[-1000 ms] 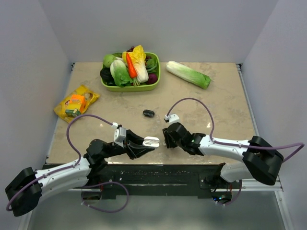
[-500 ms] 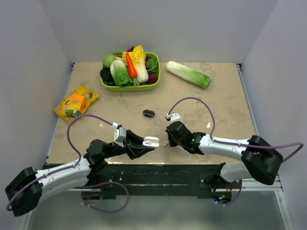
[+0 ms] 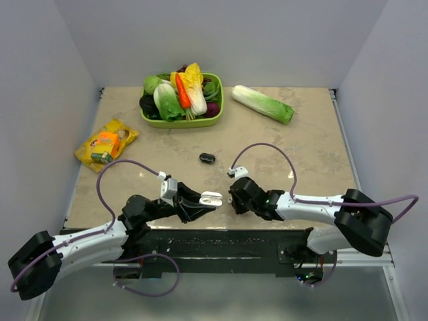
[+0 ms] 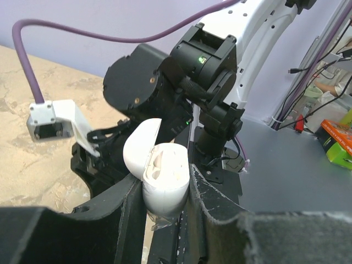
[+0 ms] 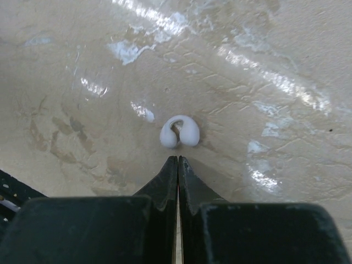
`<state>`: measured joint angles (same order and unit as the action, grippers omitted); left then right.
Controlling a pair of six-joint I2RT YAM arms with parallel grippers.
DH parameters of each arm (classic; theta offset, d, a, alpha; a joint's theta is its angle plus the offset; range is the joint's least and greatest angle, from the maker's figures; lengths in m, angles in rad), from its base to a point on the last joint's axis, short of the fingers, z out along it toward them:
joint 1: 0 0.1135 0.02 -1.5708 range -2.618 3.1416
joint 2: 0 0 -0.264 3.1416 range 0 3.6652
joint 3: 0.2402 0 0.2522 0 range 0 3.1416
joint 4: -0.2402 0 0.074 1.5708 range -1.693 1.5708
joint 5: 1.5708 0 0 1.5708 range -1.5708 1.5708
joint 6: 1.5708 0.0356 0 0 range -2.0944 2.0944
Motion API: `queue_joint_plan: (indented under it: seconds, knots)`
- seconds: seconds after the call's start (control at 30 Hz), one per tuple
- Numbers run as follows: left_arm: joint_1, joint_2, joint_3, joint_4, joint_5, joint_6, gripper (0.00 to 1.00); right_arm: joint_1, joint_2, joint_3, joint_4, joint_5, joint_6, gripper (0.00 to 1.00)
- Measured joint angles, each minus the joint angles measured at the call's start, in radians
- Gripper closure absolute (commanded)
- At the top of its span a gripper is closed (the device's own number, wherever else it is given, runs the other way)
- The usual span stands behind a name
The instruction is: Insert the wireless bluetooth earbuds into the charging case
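Note:
The charging case (image 4: 165,184), a white oval with its lid hinged open, stands upright between the fingers of my left gripper (image 4: 162,190), which is shut on it; from above, the case (image 3: 211,197) hangs just over the table's near edge. One white C-shaped earbud (image 5: 180,132) lies on the beige tabletop. My right gripper (image 5: 177,159) is shut with nothing between its jaws, its tips just short of the earbud and not touching it. From above, the right gripper (image 3: 233,198) sits close to the right of the case.
A small black oval object (image 3: 207,158) lies mid-table. At the back stand a green basket (image 3: 182,123) of vegetables and a loose napa cabbage (image 3: 262,103). A yellow snack packet (image 3: 105,142) lies at the left.
My right gripper has closed from partly open to fully shut on nothing, shifting slightly; the earbud stays on the table. The left arm and the case have not moved.

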<state>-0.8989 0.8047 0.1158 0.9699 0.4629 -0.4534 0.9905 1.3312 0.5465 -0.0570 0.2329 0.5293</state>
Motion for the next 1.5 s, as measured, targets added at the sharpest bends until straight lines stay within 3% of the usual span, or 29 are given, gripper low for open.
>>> queue_joint_plan:
  seconds: [0.6, 0.73, 0.77, 0.87, 0.97, 1.07, 1.17, 1.27, 1.5]
  knots:
    - [0.000, -0.003, -0.017, 0.016, -0.005, -0.008, 1.00, 0.007, 0.154, 0.084, 0.062, -0.012, 0.014, 0.99]
    - [0.000, -0.003, -0.017, 0.016, -0.006, -0.008, 1.00, 0.000, 0.172, 0.100, 0.073, -0.017, 0.009, 0.78]
    - [0.000, -0.003, -0.017, 0.016, -0.006, -0.008, 1.00, -0.001, 0.171, 0.100, 0.074, -0.018, 0.005, 0.68]
    - [0.000, -0.003, -0.017, 0.016, -0.006, -0.008, 1.00, -0.002, 0.132, 0.099, 0.063, -0.028, -0.007, 0.54]
    - [0.000, -0.004, -0.017, 0.016, -0.006, -0.008, 1.00, -0.003, 0.032, 0.099, 0.053, -0.039, -0.019, 0.50]
    - [0.000, -0.006, -0.017, 0.016, -0.006, -0.008, 1.00, -0.004, -0.075, 0.107, 0.029, -0.033, -0.035, 0.48]
    - [0.000, -0.005, -0.017, 0.016, -0.006, -0.008, 1.00, -0.020, -0.115, 0.126, 0.006, -0.017, -0.053, 0.56]
    - [0.000, -0.002, -0.017, 0.016, -0.006, -0.008, 1.00, -0.073, -0.085, 0.137, -0.003, -0.015, -0.069, 0.65]
    - [0.000, -0.014, -0.017, 0.015, -0.006, -0.008, 1.00, -0.151, 0.071, 0.137, -0.006, -0.037, -0.085, 0.62]
